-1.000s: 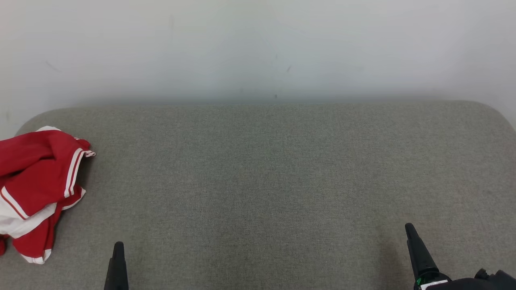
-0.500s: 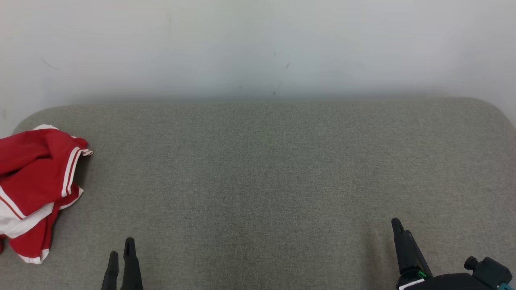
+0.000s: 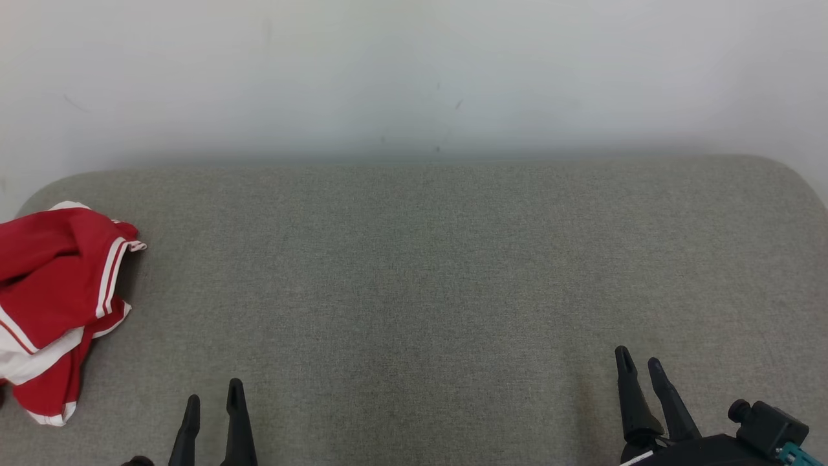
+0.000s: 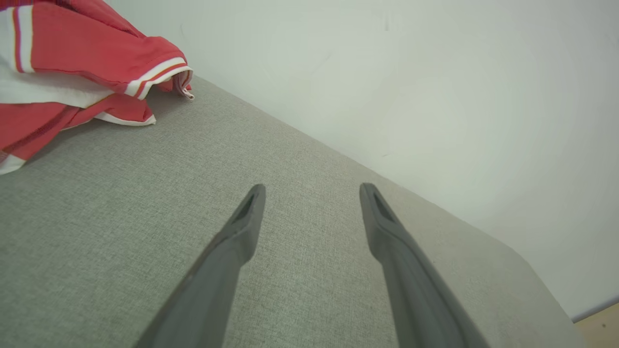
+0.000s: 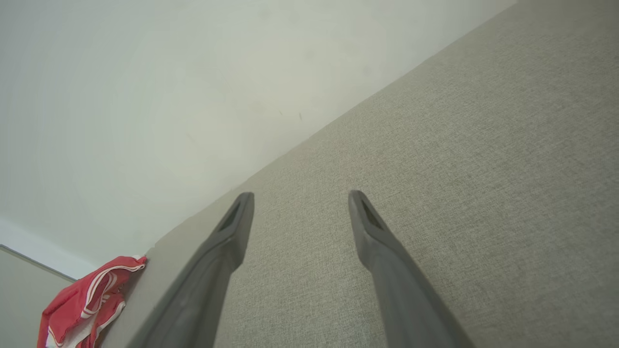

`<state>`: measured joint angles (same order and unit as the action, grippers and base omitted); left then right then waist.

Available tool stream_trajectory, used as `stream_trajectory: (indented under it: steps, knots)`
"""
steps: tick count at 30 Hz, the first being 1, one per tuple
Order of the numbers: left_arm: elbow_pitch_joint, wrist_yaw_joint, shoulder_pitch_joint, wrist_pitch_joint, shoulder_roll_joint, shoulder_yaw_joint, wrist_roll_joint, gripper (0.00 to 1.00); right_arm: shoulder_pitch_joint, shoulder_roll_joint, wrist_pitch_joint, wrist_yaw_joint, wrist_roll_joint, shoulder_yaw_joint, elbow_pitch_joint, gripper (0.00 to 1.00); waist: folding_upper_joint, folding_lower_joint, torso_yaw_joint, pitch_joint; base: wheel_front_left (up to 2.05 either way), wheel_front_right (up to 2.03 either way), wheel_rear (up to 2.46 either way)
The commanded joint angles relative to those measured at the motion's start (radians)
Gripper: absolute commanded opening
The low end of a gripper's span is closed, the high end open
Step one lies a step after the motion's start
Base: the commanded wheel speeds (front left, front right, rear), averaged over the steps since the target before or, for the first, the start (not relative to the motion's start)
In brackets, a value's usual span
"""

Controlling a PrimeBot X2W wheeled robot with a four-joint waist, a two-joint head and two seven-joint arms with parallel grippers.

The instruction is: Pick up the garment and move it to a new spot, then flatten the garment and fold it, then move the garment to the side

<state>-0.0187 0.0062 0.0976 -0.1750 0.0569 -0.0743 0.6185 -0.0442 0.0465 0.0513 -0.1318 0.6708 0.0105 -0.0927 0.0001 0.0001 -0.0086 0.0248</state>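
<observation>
The garment (image 3: 55, 304) is red with white stripes and lies crumpled at the far left edge of the grey padded surface (image 3: 420, 278). It also sits at the upper left of the left wrist view, the garment (image 4: 63, 72), and small at the lower left of the right wrist view, the garment (image 5: 89, 304). My left gripper (image 3: 213, 391) is at the bottom left, open, with nothing between its fingers, to the right of the garment and apart from it. My right gripper (image 3: 640, 362) stands open and empty at the bottom right, far from the garment.
A pale wall (image 3: 414, 77) runs directly behind the padded surface. The surface has rounded far corners, and its left edge lies just beyond the garment. A strip of light floor (image 4: 599, 324) shows past the surface's corner.
Both grippers have come further into the head view, each now showing two spread fingers. The right gripper has shifted left. The garment has not moved.
</observation>
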Motion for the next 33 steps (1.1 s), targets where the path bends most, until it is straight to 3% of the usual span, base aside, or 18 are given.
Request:
stream_trajectory:
  steps: [1,17,33]
  knots:
    - [0.006,0.008,-0.02,-0.006,0.007,-0.005,-0.031,1.0,0.012,0.004,0.012,0.001,-0.033,-0.005,0.005,1.0,-0.0001,-0.0001,0.0,-0.001,0.0,0.0,0.0]
    - [-0.014,0.073,-0.024,-0.033,0.055,-0.066,-0.212,1.0,0.014,0.004,0.077,0.001,-0.262,-0.023,-0.015,1.0,-0.0001,-0.0001,0.002,-0.006,0.0,0.0,0.0]
    - [-0.021,0.089,-0.029,-0.054,0.068,-0.07,-0.347,1.0,0.018,0.005,0.13,0.002,-0.413,-0.041,-0.041,1.0,-0.0001,-0.0001,0.01,-0.01,0.0,0.0,0.0]
